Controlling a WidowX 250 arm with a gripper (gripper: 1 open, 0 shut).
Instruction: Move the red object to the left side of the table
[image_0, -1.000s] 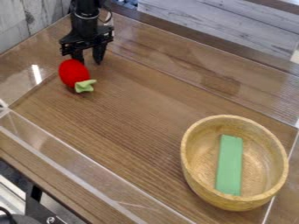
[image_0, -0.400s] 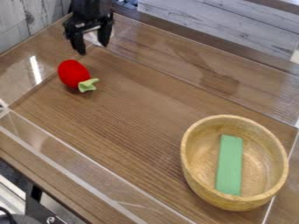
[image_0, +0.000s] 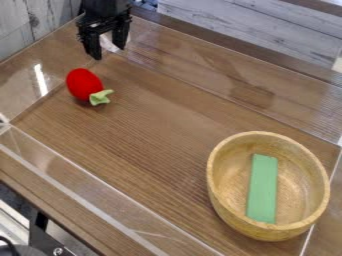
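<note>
The red object (image_0: 86, 84), a small matte toy fruit with a green leafy end, lies on the wood-grain table (image_0: 174, 120) at the left. Nothing touches it. My gripper (image_0: 102, 44) hangs above and behind it, pointing straight down, its black fingers (image_0: 90, 44) spread open with nothing between them. A clear gap separates the fingertips from the fruit.
A round wooden bowl (image_0: 302, 220) sits at the front right with a flat green block (image_0: 263, 188) lying inside. Low clear acrylic walls (image_0: 80, 195) edge the table along the front and left.
My gripper has lifted away from the red object and drifted slightly toward the back, its fingers staying open. The fruit has stayed where it lies.
</note>
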